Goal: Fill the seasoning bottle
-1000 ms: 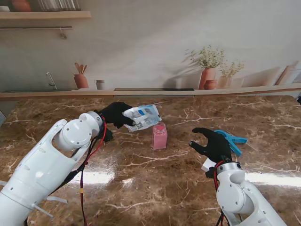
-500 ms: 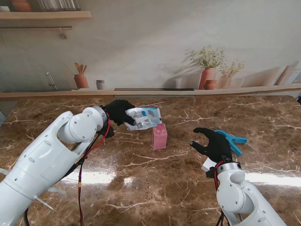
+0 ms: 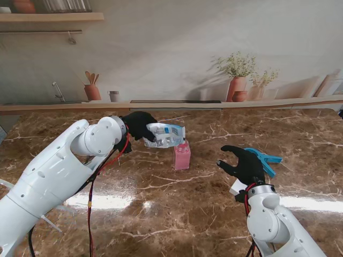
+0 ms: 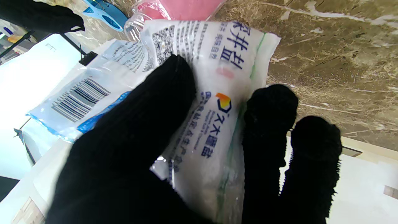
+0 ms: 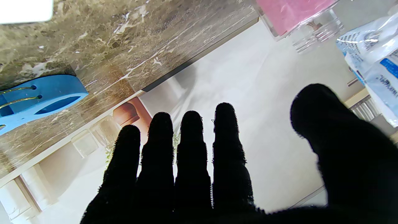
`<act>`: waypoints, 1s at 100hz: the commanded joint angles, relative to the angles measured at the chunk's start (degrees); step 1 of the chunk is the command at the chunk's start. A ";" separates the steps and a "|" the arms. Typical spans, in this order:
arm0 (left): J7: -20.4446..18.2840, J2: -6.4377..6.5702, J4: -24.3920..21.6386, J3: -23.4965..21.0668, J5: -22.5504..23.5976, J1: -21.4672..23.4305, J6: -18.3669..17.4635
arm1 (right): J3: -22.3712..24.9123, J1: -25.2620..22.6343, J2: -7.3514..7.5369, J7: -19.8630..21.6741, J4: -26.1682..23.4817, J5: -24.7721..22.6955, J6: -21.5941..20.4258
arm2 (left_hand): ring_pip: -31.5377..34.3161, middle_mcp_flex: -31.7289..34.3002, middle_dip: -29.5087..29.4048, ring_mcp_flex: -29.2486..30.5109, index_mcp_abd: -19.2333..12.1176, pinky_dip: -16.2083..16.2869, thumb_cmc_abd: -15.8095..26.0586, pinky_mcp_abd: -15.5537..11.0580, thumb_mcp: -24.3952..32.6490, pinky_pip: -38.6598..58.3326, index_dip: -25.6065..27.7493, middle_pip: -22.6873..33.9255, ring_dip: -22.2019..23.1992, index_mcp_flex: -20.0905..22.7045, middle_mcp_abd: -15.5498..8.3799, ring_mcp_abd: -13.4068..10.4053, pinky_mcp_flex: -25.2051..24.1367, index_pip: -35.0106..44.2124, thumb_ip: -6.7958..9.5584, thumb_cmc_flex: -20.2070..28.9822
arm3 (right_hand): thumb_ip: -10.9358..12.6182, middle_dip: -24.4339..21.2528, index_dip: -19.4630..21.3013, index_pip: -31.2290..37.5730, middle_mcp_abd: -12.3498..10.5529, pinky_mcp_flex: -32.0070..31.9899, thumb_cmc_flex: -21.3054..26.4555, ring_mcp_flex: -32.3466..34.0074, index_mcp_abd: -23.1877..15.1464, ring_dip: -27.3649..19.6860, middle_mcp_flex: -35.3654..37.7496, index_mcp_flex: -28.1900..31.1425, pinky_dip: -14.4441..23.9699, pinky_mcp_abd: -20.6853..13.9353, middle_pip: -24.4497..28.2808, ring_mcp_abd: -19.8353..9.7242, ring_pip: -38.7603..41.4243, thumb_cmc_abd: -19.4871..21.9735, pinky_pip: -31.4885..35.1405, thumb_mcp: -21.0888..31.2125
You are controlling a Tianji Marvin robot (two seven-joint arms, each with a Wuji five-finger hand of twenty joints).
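A: What is seen at the left of the stand view?

B: The left robot hand [image 3: 138, 125] is clamped on the bag [image 3: 165, 135], which is held above the surface [image 3: 161, 214] and laid nearly level. In the left wrist view the black fingers [image 4: 161, 102] are wrapped over the printed bag [image 4: 214, 102], with a barcode panel showing beside them.

A: And where is the bottle found?

B: The bottle [image 3: 182, 155] is stood upright on the surface, near the middle, filled with pink. The right end of the bag is held just over its top; whether the two are touching cannot be told. In the left wrist view the clear neck of the bottle [image 4: 177, 7] is seen right at the bag's end.

A: What is shown farther right?

B: The right robot hand [image 3: 244, 164] is held off the surface with nothing in it, its fingers spread apart and its thumb set wide. This is confirmed in the right wrist view, where four fingers [image 5: 192, 149] are seen side by side. A blue clip [image 3: 265, 159] is laid on the surface just beside that hand, on its far right side, well apart from the bottle.
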 commanded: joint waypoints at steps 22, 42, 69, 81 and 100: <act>-0.88 0.11 0.21 1.81 1.96 -3.62 0.31 | 0.24 -0.78 -0.19 1.17 0.20 0.88 0.22 | 1.89 5.44 2.35 2.79 -8.01 0.55 9.16 -0.04 14.60 3.22 3.82 9.33 0.31 8.14 -5.72 -1.96 1.23 15.40 1.86 7.32 | 1.22 0.54 0.68 0.83 0.24 0.59 -2.63 0.49 -0.61 0.79 1.85 0.77 -0.02 0.56 0.72 0.44 1.30 0.64 2.26 1.23; -1.44 0.06 0.84 4.11 3.37 -6.00 -0.12 | 0.49 -1.01 -0.25 0.98 0.19 1.04 0.28 | 1.81 5.51 2.43 2.83 -8.28 0.38 9.06 -0.28 14.52 3.24 3.36 9.04 0.27 8.10 -5.92 -2.14 1.25 15.47 1.71 7.08 | 1.14 0.85 0.69 0.81 0.31 0.57 -2.57 0.55 -0.72 1.17 1.92 0.68 0.42 0.75 0.65 0.61 1.30 0.59 2.61 1.37; -2.74 0.14 0.89 6.68 5.06 -8.86 -0.92 | 0.76 -1.30 -0.20 1.30 0.09 1.09 0.28 | 1.75 5.67 2.51 2.96 -8.50 0.26 8.80 -0.58 14.46 3.35 3.01 8.75 0.26 7.92 -5.98 -2.35 1.45 15.50 1.51 6.74 | 1.02 1.13 0.77 0.94 0.35 0.85 -2.62 0.58 -0.74 1.43 1.99 0.91 0.98 0.81 0.58 0.62 1.22 0.59 3.04 1.42; -2.97 0.17 0.62 7.53 6.17 -9.73 -1.14 | 0.77 -1.30 -0.24 1.11 0.16 1.15 0.21 | 1.85 5.89 2.60 3.20 -8.68 0.17 8.60 -0.82 14.61 3.54 2.81 8.62 0.30 7.89 -6.12 -2.65 1.76 15.55 1.39 6.46 | 0.98 1.16 0.77 0.91 0.37 0.76 -2.62 0.45 -0.75 1.47 1.85 0.85 1.16 0.79 0.46 0.67 1.14 0.60 3.07 1.43; -3.63 0.15 0.78 9.28 7.08 -11.35 -1.10 | 0.87 -1.31 -0.24 1.04 0.24 1.13 -0.07 | 2.00 5.87 2.64 3.24 -8.27 0.04 8.12 -1.06 14.42 3.73 2.21 8.09 0.30 6.96 -5.69 -2.73 1.99 14.81 0.91 5.58 | 0.95 1.22 0.81 0.95 0.27 0.67 -2.67 0.52 -0.75 1.53 1.86 0.96 1.30 0.87 0.45 0.69 1.14 0.59 2.93 1.41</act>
